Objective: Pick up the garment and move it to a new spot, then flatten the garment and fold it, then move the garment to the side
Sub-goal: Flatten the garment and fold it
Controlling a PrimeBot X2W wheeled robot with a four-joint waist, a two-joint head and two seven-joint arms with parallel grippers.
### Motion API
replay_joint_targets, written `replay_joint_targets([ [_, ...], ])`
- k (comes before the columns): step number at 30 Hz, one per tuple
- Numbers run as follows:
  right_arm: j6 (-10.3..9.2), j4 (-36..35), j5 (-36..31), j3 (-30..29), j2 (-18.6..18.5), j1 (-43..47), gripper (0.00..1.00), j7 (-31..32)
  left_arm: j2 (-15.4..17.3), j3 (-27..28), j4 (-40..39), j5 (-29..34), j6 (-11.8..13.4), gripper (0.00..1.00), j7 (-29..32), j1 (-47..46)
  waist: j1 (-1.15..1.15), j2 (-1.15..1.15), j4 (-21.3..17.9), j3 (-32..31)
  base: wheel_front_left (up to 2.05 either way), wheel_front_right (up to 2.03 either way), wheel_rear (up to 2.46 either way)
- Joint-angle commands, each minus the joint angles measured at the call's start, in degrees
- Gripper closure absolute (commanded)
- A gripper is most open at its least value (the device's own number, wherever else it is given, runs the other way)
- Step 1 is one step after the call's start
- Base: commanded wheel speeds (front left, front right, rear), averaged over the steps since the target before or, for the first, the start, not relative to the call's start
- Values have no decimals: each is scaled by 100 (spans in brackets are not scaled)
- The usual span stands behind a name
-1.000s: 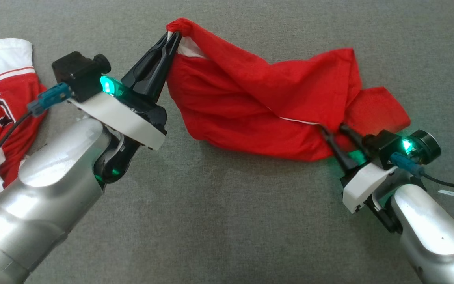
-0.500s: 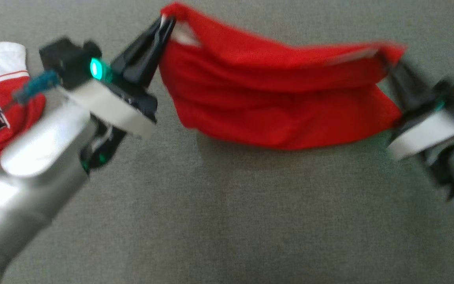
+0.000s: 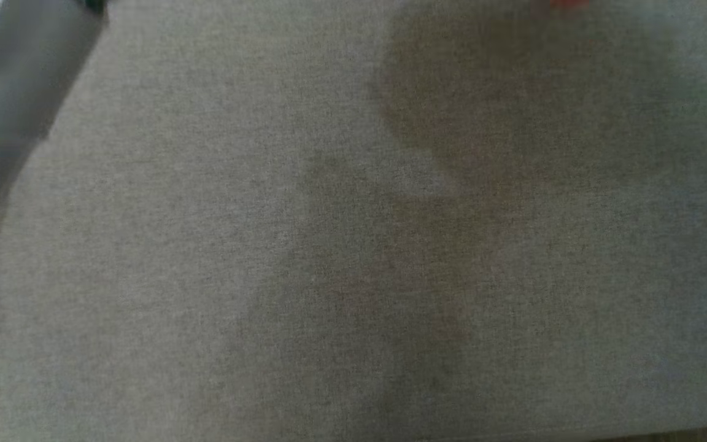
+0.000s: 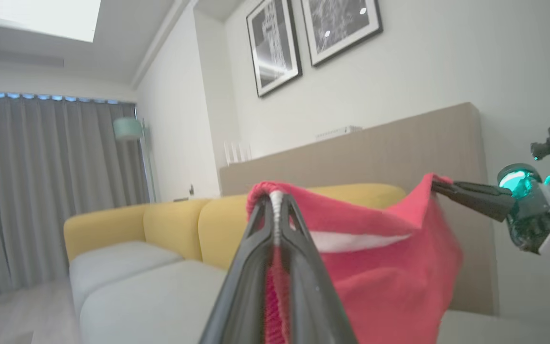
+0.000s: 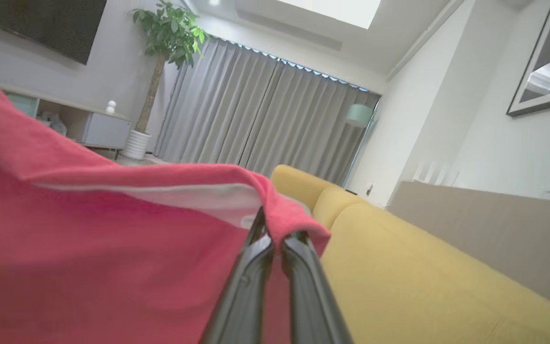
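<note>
Raised since a second ago: red garment (image 4: 389, 277), now clear of the grey surface (image 3: 206, 245). Left pincer (image 4: 277, 200) and right pincer (image 5: 276, 236) each pinch an upper corner. Garment hangs spread between them, probably for carrying to a new spot.

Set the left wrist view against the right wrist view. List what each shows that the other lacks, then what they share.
Left wrist view: the left gripper shut on a corner of the red fabric garment with white trim, the right gripper seen from the side pinching another corner, and pale grey seat cushions.
Right wrist view: a leafy green potted plant, a dark wall screen and a low pale cabinet.
Shared: the garment pinched by a shut gripper, the yellow sofa, grey pleated curtains and framed pictures.
</note>
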Motion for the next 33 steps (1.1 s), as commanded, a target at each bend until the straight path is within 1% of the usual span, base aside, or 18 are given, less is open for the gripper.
replay_joint_targets([
  [1, 37, -123, -51, -70, -103, -4, 100, -80, 101, 448, -203, 186, 9, 100, -20, -174, -2, 0, -13, 81, 0, 0, 0],
  [3, 37, -132, -93, -195, -132, -38, 100, -172, -13, 729, -381, 340, 9, 100, -20, 29, -2, 0, -20, 76, 0, 0, 0],
  [4, 37, -147, -98, -280, -129, 35, 100, -222, -38, 776, -482, 395, 9, 100, -20, 198, -2, 0, -23, 49, 0, 0, 0],
  [7, 37, -308, -96, -434, -115, 628, 100, -224, 42, 602, -781, 446, 9, 100, -20, 891, -2, 0, -50, -74, 0, 0, 0],
  [10, 37, -667, 17, -579, -44, 1611, 100, -61, 229, 362, -1057, 572, 9, 100, -20, 1752, -2, 0, -77, -179, 0, 0, 0],
  [12, 37, -1008, 42, -719, 52, 2417, 100, 87, 321, 220, -1197, 716, 9, 100, -20, 2412, -2, 0, -95, -240, 0, 0, 0],
  [16, 37, -1694, 40, -1037, 424, 4082, 100, 392, 377, -99, -1311, 837, 9, 100, -20, 3816, -2, 0, -178, -419, 0, 0, 0],
  [17, 37, -1694, 40, -1037, 424, 4082, 100, 392, 377, -99, -1311, 837, 9, 100, -20, 3816, -2, 0, -178, -419, 0, 0, 0],
  [19, 37, -2025, -14, -1220, 627, 4833, 100, 517, 444, -317, -1340, 1009, 9, 100, -20, 4378, -2, 0, -229, -538, 0, 0, 0],
  [21, 37, -2357, -3, -1383, 815, 5558, 100, 661, 481, -404, -1372, 1156, 9, 100, -20, 4891, -2, 0, -273, -668, 0, 0, 0],
  [25, 37, -3085, 92, -1777, 1111, 6905, 100, 927, 541, -269, -1502, 1380, 9, 100, -20, 5852, -2, 0, -341, -904, 0, 0, 0],
  [28, 37, -3691, 183, -2136, 1250, 7658, 100, 1085, 621, -123, -1727, 1497, 9, 100, -20, 6423, -2, 0, -351, -993, 0, 0, 0],
  [31, 37, -4150, 233, -2458, 1269, 8019, 100, 1220, 709, -24, -1977, 1585, 9, 100, -20, 6754, -2, 0, -313, -1020, 0, 0, 0],
  [33, 37, -4302, 305, -2616, 1247, 8022, 100, 1296, 667, 74, -2129, 1588, 9, 100, -20, 6786, -2, 0, -226, -993, 0, 0, 0],
])
